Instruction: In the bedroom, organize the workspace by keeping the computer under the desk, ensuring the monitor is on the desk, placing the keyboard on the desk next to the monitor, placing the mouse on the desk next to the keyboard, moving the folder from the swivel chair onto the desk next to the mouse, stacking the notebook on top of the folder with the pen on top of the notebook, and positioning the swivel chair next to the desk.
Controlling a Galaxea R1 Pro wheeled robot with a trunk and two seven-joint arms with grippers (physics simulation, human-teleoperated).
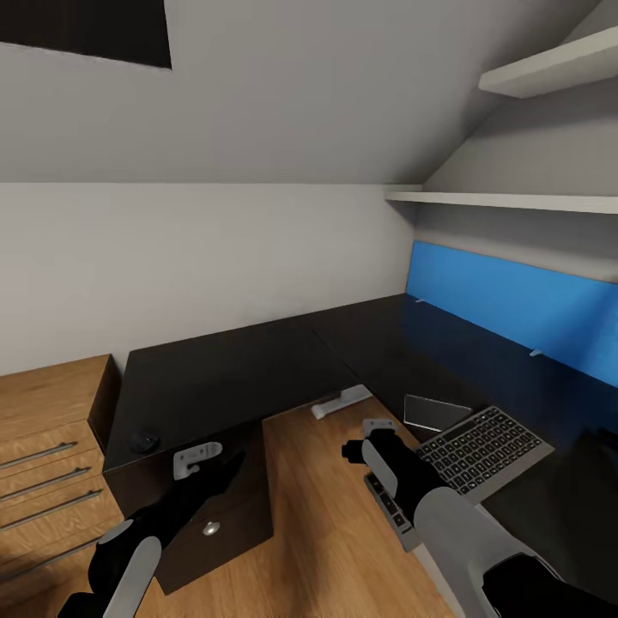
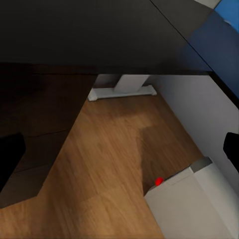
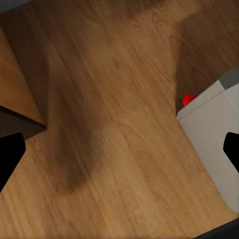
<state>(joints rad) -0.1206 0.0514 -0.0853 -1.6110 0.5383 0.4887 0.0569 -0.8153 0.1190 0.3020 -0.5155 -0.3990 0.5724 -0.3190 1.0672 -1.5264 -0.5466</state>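
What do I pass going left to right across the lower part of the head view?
Wooden drawer unit → left gripper → desk drawer knob → white T-foot leg → right gripper → keyboard.

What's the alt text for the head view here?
An L-shaped black desk fills a room corner, with the keyboard on its right wing beside a small clear panel. Both arms reach forward over the wooden floor, the left claw near the drawer unit, the right claw near the keyboard.
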